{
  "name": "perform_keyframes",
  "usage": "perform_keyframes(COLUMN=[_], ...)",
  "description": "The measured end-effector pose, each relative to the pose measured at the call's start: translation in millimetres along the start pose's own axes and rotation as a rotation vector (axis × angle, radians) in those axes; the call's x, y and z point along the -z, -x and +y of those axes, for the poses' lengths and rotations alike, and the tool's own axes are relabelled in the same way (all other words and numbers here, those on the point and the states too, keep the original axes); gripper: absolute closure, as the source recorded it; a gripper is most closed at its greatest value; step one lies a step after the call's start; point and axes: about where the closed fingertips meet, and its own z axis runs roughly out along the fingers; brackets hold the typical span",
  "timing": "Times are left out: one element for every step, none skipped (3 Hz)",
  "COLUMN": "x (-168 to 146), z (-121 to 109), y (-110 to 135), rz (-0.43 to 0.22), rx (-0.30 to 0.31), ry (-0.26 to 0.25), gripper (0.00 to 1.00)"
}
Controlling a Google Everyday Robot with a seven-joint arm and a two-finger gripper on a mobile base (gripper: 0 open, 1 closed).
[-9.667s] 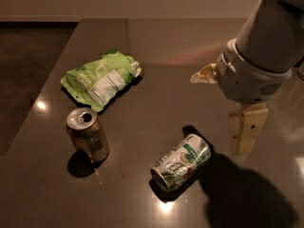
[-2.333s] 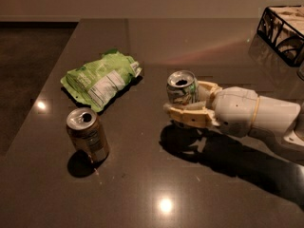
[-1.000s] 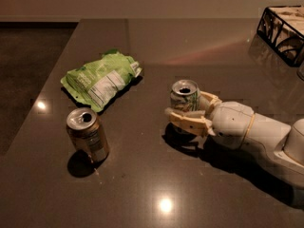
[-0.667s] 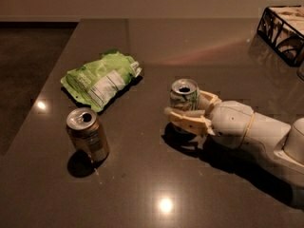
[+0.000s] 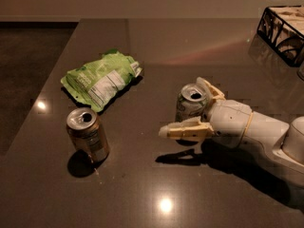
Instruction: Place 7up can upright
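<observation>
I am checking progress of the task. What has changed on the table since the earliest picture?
The white-and-green aluminium 7up can lay on its side; now it stands upright farther back. The cream gripper came down around it. The brown-gold can and green snack bag stayed put.

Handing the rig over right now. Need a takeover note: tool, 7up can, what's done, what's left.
Tool: low over the table, straddling the 7up can; it is open and has let go.
7up can: upright on the table, opening up.
Brown-gold can upright and green snack bag lying flat, both well apart from the tool.
Done: 7up can stands upright.
Left: probably back the tool out without tipping the can.
</observation>
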Motion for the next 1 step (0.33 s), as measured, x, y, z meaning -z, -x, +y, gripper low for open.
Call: perform_keyframes(x=[-0.1], z=[0.1], y=[0.1], rz=[0.000], rx=[0.000], ry=[0.000], gripper=[0.00])
